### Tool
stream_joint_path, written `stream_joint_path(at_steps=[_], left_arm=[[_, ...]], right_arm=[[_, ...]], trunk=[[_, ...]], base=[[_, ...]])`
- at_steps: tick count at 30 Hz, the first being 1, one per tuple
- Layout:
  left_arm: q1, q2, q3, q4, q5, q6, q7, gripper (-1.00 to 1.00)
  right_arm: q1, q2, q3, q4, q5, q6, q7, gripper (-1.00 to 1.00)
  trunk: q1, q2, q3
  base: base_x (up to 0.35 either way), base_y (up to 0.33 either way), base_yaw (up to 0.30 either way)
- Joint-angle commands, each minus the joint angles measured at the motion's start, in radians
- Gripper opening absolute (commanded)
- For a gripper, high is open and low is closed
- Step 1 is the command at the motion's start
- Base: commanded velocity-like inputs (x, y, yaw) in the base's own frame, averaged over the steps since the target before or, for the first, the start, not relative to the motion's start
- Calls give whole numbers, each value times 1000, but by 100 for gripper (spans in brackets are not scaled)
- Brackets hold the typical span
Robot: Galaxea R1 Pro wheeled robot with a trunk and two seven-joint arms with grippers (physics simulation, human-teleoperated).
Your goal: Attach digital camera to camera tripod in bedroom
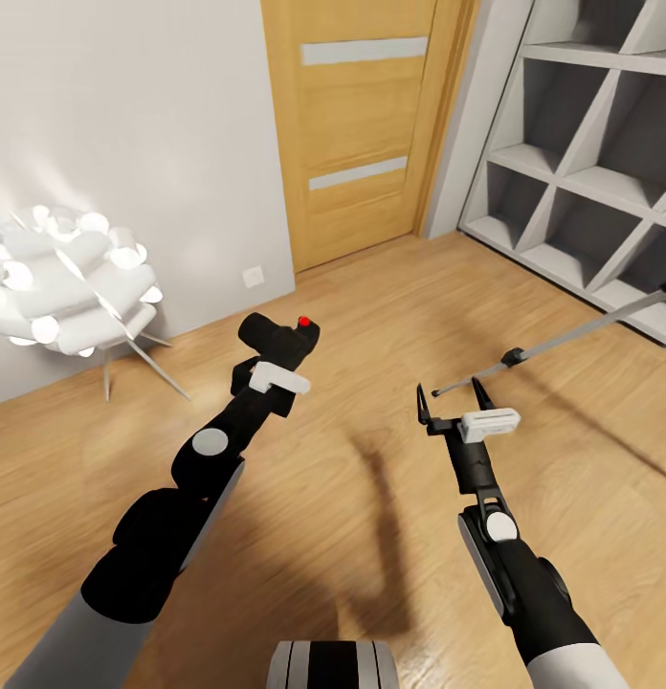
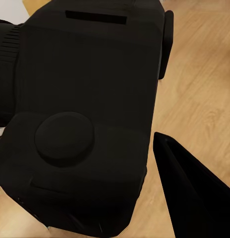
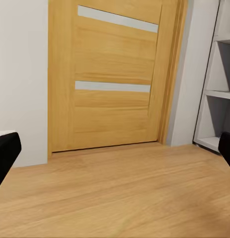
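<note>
Nearest the robot, over the wooden plank floor [image 1: 371, 316], the digital camera [image 1: 278, 339] is carried at the tip of the left gripper [image 1: 273, 368], whose fingers are closed on its black body with the red button upward. To its right, the right gripper [image 1: 451, 396] is held empty with its fingers spread apart. Farther right, a silver leg of the camera tripod [image 1: 582, 330] is seen slanting up toward the right edge, before the grey cube shelving [image 1: 582, 144]. The tripod head is cut off there, so the camera must be carried rightward and farther; the right arm is judged the nearer.
</note>
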State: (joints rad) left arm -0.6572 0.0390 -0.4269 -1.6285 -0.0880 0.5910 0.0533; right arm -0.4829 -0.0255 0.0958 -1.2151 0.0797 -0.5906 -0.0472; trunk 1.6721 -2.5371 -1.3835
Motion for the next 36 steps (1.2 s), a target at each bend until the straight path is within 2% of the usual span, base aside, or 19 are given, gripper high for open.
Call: stream_joint_path(at_steps=[1,36], left_arm=[[-1,1,-3,-1,-10,6,0,-100],[-1,2,0,1,-10,6,0,-100]], right_arm=[[0,-1,1,0,8,-1,-5,100],[0,-1,1,1,8,0,-7,100]], trunk=[[-1,0,3],[-16,8,139]], base=[[0,0,0],[0,0,0]])
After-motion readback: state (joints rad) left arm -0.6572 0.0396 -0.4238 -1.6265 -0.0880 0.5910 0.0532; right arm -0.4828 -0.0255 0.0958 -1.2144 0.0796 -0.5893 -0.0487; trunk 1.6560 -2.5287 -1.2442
